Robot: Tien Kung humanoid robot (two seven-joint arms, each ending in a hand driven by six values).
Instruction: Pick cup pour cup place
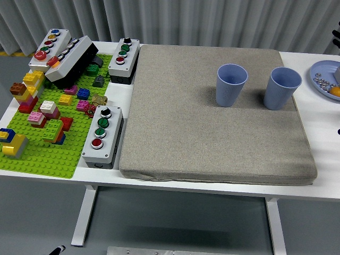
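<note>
Two blue ribbed cups stand upright on a grey mat that covers most of the white table. The left cup is near the mat's far middle. The right cup stands beside it, closer to the mat's right edge, with a gap between them. I cannot see what either cup holds. Only my right hand's fingertips appear in the head view, at the top right edge.
A green baseplate with several coloured bricks fills the table's left side. Grey button boxes sit at the back left, behind the mat's corner and beside the mat. A blue plate with small items lies at the right edge.
</note>
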